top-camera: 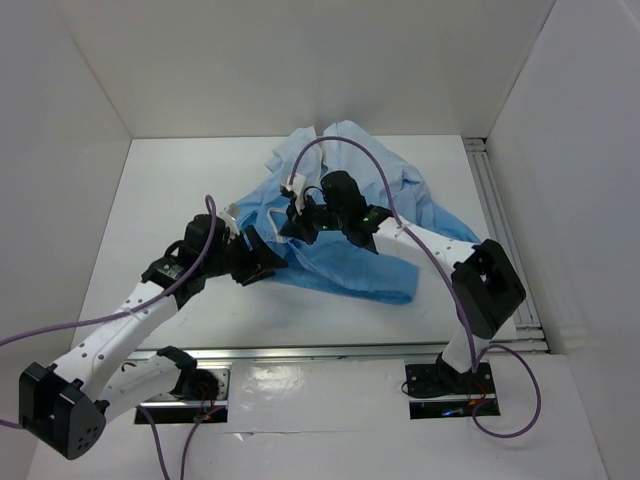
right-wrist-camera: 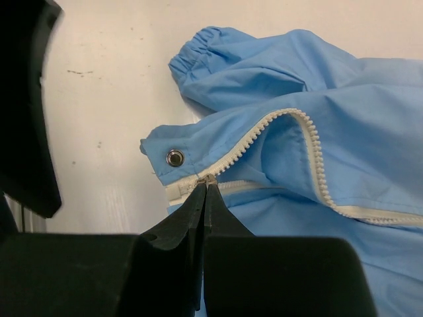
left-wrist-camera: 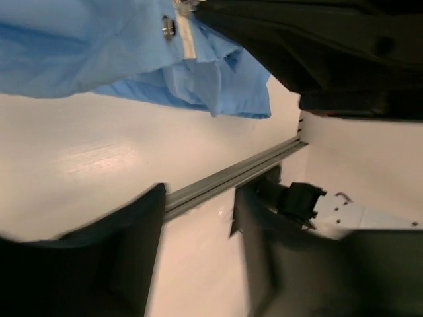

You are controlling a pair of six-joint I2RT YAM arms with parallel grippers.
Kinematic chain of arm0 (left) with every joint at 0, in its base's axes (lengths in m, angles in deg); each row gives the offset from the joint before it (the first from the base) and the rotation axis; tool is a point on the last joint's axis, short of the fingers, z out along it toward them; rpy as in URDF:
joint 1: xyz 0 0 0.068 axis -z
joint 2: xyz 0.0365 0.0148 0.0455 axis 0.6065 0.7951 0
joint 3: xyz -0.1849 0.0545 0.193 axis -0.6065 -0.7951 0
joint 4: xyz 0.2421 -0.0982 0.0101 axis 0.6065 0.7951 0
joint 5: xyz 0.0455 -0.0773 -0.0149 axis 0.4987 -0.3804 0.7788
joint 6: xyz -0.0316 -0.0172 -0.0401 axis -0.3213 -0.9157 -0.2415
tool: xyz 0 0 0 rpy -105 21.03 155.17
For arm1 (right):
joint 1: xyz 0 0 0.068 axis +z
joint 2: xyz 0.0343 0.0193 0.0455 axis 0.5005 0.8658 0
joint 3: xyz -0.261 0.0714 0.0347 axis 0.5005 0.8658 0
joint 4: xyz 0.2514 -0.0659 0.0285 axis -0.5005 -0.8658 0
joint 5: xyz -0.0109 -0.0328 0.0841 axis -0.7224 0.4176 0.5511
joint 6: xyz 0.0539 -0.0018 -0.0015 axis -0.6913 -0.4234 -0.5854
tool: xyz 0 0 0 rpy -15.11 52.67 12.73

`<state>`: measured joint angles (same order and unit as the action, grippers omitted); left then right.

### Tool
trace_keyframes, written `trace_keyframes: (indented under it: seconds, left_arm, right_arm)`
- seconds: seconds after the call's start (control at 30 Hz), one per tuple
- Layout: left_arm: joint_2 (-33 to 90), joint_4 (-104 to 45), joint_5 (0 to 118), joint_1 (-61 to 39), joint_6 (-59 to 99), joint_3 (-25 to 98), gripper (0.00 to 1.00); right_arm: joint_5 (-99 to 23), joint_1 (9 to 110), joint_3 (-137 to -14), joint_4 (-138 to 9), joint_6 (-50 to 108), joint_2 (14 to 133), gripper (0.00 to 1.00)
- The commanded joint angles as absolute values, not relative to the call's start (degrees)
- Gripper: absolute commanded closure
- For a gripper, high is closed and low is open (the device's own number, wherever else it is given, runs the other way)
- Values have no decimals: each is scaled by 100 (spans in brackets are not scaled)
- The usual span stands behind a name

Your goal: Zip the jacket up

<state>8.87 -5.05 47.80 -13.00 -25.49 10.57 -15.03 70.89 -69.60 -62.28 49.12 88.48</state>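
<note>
The white bench (top-camera: 170, 190) fills the top view; its near edge carries a metal rail (top-camera: 330, 352). The jacket (top-camera: 425, 205) lies bunched from the centre out toward 1 o'clock, and its folds hide its full outline; a hem runs along its 6 o'clock side. The right arm reaches in from 4 o'clock and covers the middle of the fabric. The right gripper (top-camera: 296, 224) sits at the jacket's 9 o'clock edge; from above its fingers cannot be made out. The left gripper (top-camera: 262, 262) is at the jacket's 8 o'clock corner; whether it touches the cloth is hard to tell there.

In the right wrist view the right gripper (right-wrist-camera: 206, 188) is pressed together, pinching the bottom end of the zipper (right-wrist-camera: 310, 142); the tips hide whatever small part they grip. The pale teeth part and curve away toward 3 o'clock, cut off at the frame. A gathered cuff (right-wrist-camera: 198, 49) lies at 11 o'clock; a metal snap (right-wrist-camera: 175, 157) sits just beside the pinch at 10 o'clock.

In the left wrist view the left gripper (left-wrist-camera: 198, 201) is spread with nothing between its blurred fingers; the jacket (left-wrist-camera: 79, 46) hangs at 11 o'clock, cropped by the frame.
</note>
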Motion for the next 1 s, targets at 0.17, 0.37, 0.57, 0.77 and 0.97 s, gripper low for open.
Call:
trace_keyframes:
  seconds: [0.17, 0.37, 0.57, 0.77, 0.97]
  left_arm:
    - [93, -2057, 5758, -1009, -4038, -192, 34]
    - [-40, -2367, 6427, -1009, -4197, -386, 37]
    - [197, -2755, 6550, -1009, -4127, -264, 38]
    - [268, -3010, 6726, -1009, -4127, -378, 44]
    - [522, -3098, 6797, -1009, -4013, -255, 55]
  right_arm:
    - [-1512, 7354, -6996, -5875, 4393, 8562, 100]
    - [-1617, 7406, -6925, -5856, 4331, 8447, 100]
    - [-1618, 7406, -6978, -5910, 4384, 8447, 100]
    - [-1618, 7459, -7031, -5962, 4384, 8447, 100]
    - [-1618, 7459, -7084, -5962, 4384, 8447, 100]
